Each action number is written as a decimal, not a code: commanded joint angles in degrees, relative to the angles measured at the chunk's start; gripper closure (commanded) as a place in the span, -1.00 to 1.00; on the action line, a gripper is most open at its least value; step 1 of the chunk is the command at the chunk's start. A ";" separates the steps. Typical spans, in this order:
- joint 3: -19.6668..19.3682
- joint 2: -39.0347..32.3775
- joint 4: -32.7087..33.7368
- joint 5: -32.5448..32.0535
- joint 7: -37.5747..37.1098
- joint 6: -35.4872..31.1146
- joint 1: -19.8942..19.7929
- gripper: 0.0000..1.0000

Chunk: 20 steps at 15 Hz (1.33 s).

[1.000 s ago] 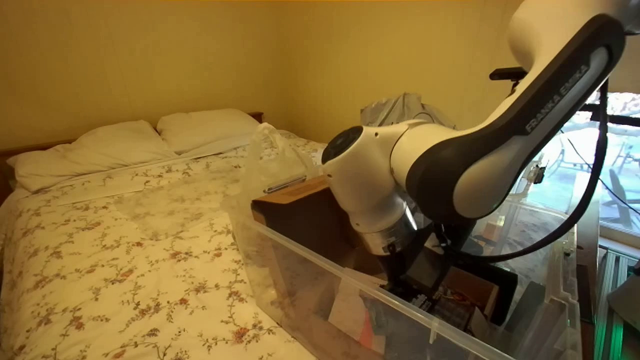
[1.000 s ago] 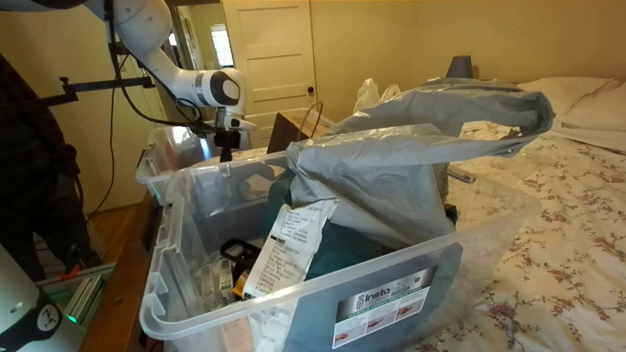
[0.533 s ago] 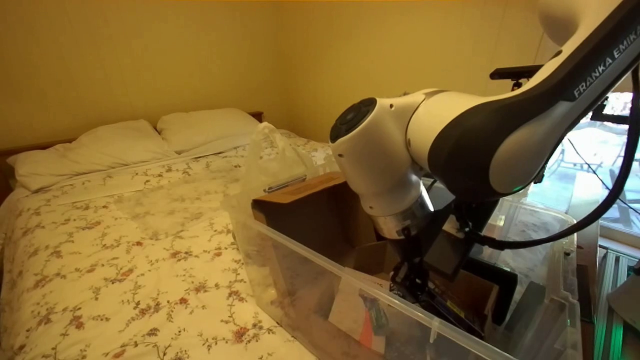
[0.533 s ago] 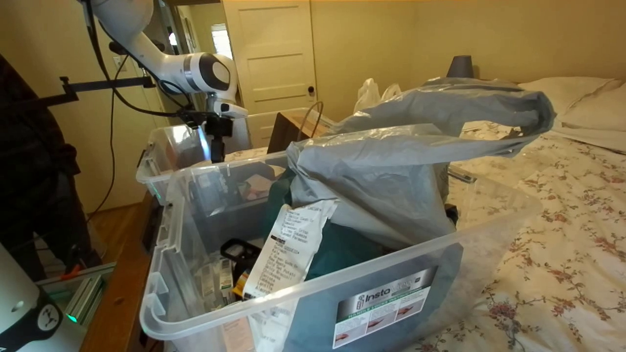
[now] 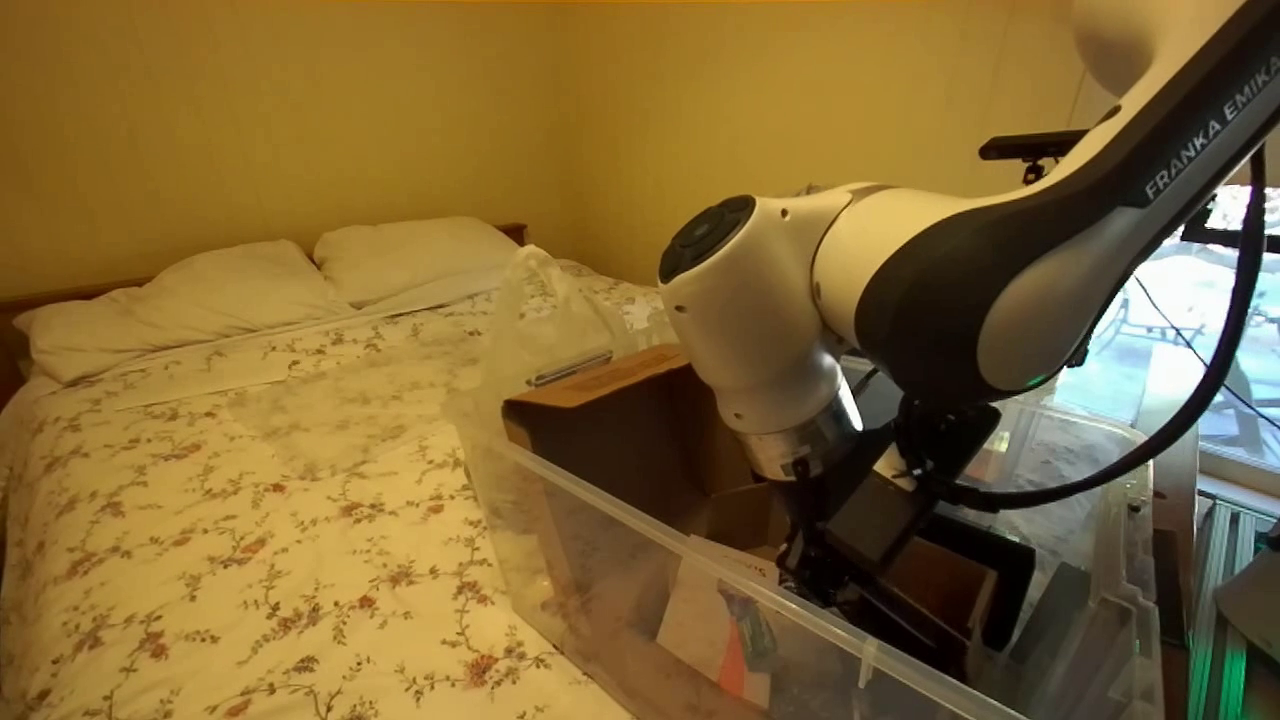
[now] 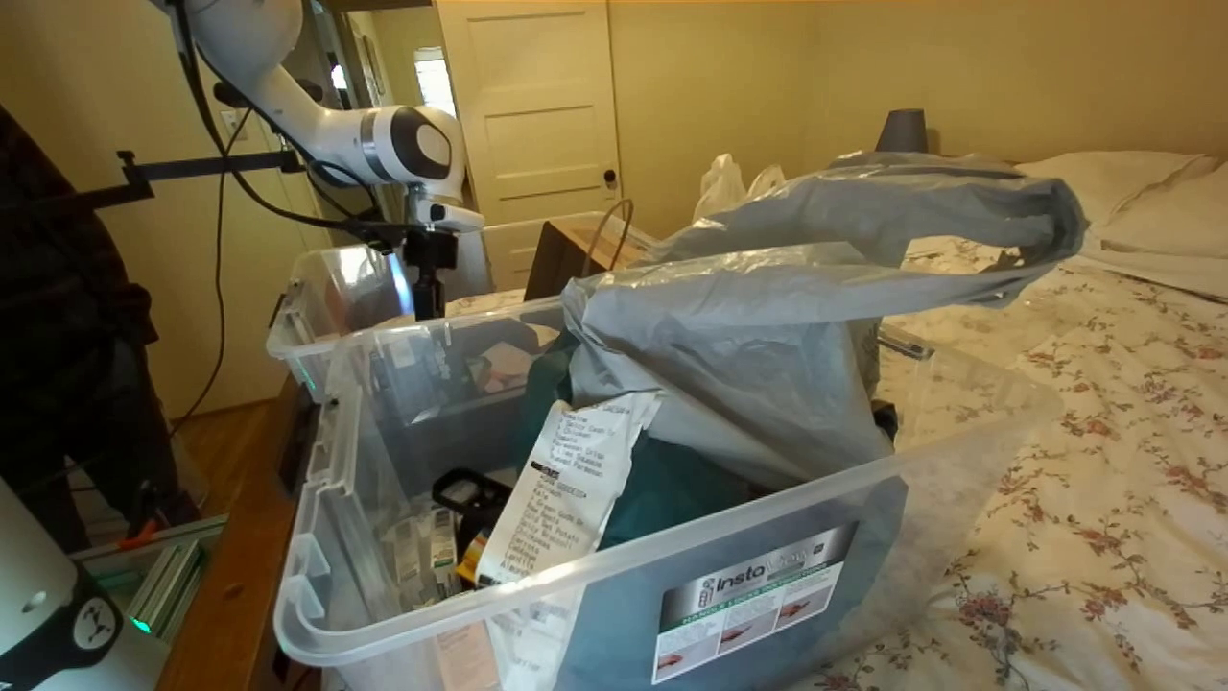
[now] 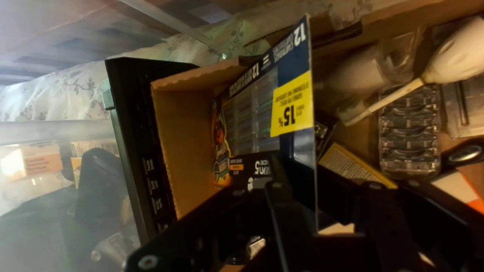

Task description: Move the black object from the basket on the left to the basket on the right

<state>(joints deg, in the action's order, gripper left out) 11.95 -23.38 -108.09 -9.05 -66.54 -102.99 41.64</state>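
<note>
A black gripper (image 7: 312,189) shares the wrist view with a cartridge pack (image 7: 257,121) in navy and black, marked by white lettering and a bright yellow sticker (image 7: 293,105), and a plain brown carton (image 7: 187,143). In both exterior views, the arm (image 5: 925,305) is white trimmed with black, the walls (image 5: 640,100) are warm yellow, and the bedspread (image 5: 280,520) is cream, sprigged with rust-red flowers. In an exterior view, a plastic bag (image 6: 767,326) is grey and a paper slip (image 6: 571,489) white with black print.
</note>
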 commanded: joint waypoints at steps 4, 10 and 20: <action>0.80 7.91 -2.50 -1.51 -13.55 4.92 -0.13 0.96; 4.43 18.16 -4.48 -4.58 -16.58 3.00 -0.92 0.97; 5.25 35.89 -10.26 -1.99 -13.80 -0.16 -12.31 0.97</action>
<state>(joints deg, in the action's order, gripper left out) 16.42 2.60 -113.32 -11.86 -84.11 -101.89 33.99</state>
